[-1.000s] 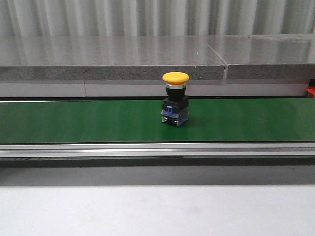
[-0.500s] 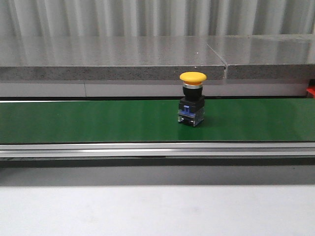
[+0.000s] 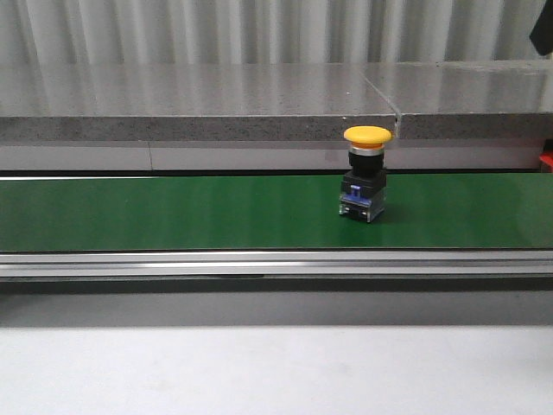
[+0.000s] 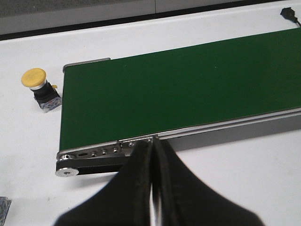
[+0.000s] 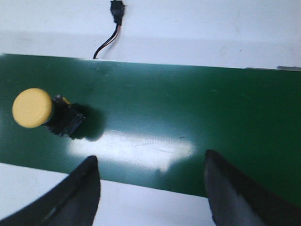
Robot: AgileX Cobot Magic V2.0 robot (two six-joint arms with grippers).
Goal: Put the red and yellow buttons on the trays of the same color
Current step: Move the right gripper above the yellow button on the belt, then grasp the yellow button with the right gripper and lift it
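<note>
We see a yellow button (image 3: 366, 171) with a smooth mushroom cap and a blocky black base, upright on the glossy green belt (image 3: 173, 212). Our right gripper (image 5: 150, 181) hangs spread wide above the belt. Our left gripper (image 4: 153, 155) is pressed closed, holding nothing.

Two yellow mushroom-head push buttons show: one yellow button on the belt (image 3: 366, 173), standing upright on the single green conveyor belt (image 3: 173, 212), and a second yellow button off the belt (image 4: 38, 87), resting on the white surface (image 4: 28, 136) just beside the belt's end. One black cable with a connector (image 5: 114, 21) lies on that surface beyond the belt.
</note>
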